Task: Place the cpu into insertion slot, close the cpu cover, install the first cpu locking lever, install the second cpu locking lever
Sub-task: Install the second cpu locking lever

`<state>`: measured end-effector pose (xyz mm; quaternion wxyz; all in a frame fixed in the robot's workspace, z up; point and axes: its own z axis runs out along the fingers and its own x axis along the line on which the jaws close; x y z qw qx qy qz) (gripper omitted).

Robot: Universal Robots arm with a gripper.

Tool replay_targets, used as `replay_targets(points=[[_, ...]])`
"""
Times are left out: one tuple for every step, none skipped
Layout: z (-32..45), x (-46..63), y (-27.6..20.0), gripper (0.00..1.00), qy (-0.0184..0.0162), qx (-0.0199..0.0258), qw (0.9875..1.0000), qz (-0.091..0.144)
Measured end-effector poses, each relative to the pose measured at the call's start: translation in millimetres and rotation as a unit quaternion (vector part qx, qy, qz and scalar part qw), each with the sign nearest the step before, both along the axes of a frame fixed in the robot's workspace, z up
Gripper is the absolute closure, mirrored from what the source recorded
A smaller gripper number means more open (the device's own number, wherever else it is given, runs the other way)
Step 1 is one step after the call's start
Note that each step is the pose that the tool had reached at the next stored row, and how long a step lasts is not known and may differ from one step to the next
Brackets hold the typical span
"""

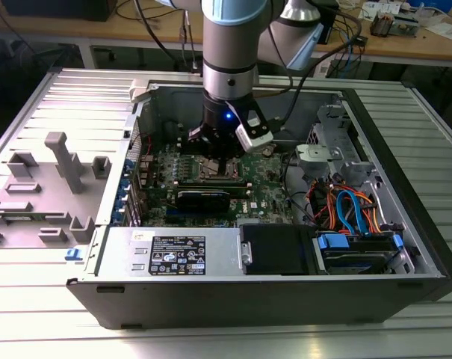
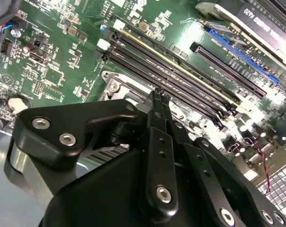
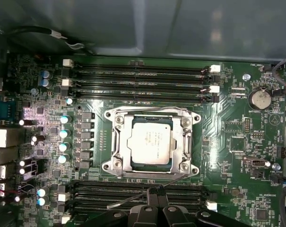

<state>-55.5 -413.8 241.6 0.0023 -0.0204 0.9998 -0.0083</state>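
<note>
In the exterior view the arm stands straight down into the open computer case (image 1: 405,224), which lies on its side on the ribbed tabletop (image 1: 54,329); the gripper (image 1: 220,153) hangs low over the motherboard (image 1: 166,196), just above the socket area; the case also holds a black expansion card (image 1: 203,199), a power supply (image 1: 173,256) along the near wall, and a drive bay with orange and blue cables (image 1: 353,209) toward the exterior view's right; a grey plastic fixture (image 1: 61,176) rests on the tabletop at the exterior view's left.

In the second wrist view the gripper (image 2: 158,101) looks pinched narrow, fingers (image 2: 154,116) drawn nearly together just above the board, beside the long black memory slots (image 2: 180,78); what they grip, if anything, I cannot tell here.

In the first wrist view the cpu (image 3: 150,142) sits flat in the insertion slot (image 3: 128,124), and the cpu cover (image 3: 152,144) lies down around it, framing the chip; the fingers (image 3: 156,194) are close together right at a thin wire locking lever (image 3: 133,198) that slants across the memory slots near the socket's edge; whether they truly clamp it is unclear.

By my judgement the chip and cover steps are done, though whether the first lever is in hand I cannot tell; seating it would call for a steady sweep down and under its hook without slipping off the thin wire.
</note>
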Motion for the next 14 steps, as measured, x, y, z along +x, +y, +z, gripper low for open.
replay_targets(points=[[0.0,0.0,0.0,0.89,0.0,0.0001,1.0,0.0],[0.0,-1.1,0.0,0.89,0.0,0.0,1.0,0.0],[0.0,-1.9,0.0,0.89,0.0,0.0,1.0,0.0],[0.0,-2.0,0.0,0.89,0.0,0.0,1.0,0.0],[0.0,-2.0,0.0,0.89,0.0,0.0,1.0,0.0],[0.0,-2.0,0.0,0.89,0.0,0.0,1.0,0.0],[0.0,-2.1,0.0,0.89,0.0,0.0,1.0,0.0],[0.0,-2.1,0.0,0.89,0.0,0.0,1.0,0.0],[0.0,-2.2,0.0,0.89,0.0,0.0,1.0,0.0],[0.0,-2.3,0.0,0.89,0.0,0.0,1.0,0.0],[0.0,-2.3,0.0,0.89,0.0,0.0,1.0,0.0],[0.0,-2.3,0.0,0.89,0.0,0.0,1.0,0.0],[0.2,-2.4,-0.1,0.89,0.0003,0.0,1.0,0.0],[0.4,-2.3,-0.1,0.89,0.0011,0.0001,1.0,0.0]])
